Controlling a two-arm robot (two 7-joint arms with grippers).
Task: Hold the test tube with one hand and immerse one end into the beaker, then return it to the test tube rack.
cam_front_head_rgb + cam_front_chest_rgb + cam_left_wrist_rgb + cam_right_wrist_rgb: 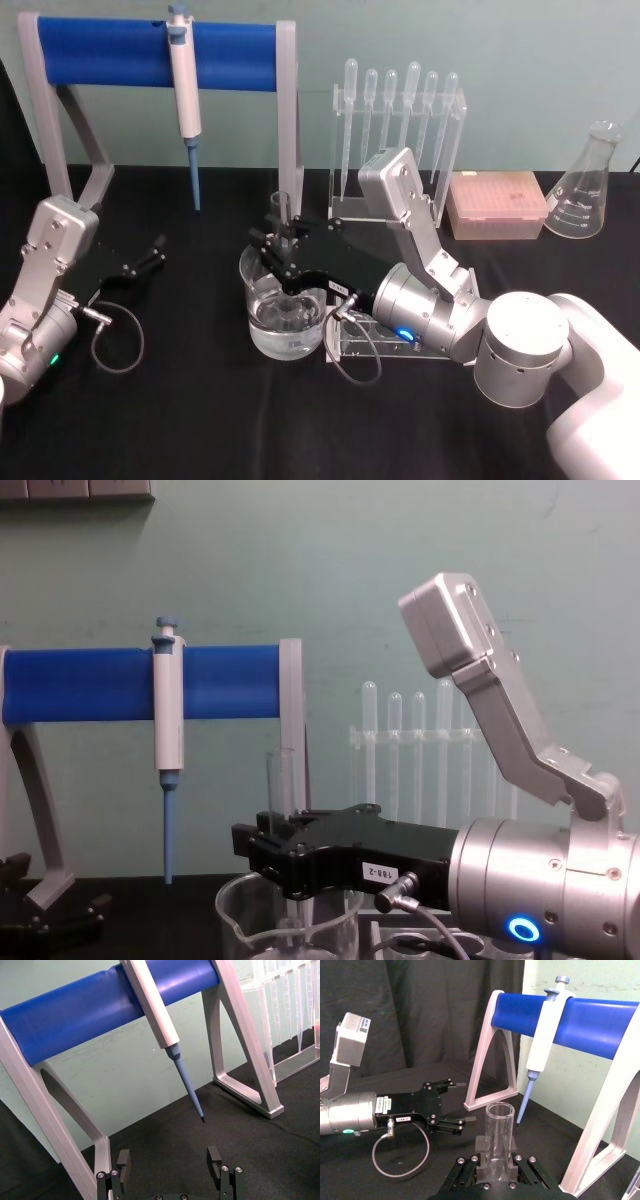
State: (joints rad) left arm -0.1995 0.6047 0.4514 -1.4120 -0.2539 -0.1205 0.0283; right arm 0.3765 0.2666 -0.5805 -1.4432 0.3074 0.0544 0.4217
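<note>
- Wide clear glass beaker [283,318] standing on the black table [180,420], holding clear liquid.
- Black right gripper [281,243] above it, pinching the upright clear glass test tube [499,1135]; lower end apparently submerged.
- Black left gripper [154,250] parked at left, jaws spread.

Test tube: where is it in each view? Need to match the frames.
Head view: the test tube stands upright at centre, held by the right end effector over the beaker.
Left wrist view: not in it.
Right wrist view: low centre, open rim up, clamped between the fingers.
Chest view: thin clear upright, low centre, above the black fingers.
Shared landmark: the blue bar with the hanging pipettor.
</note>
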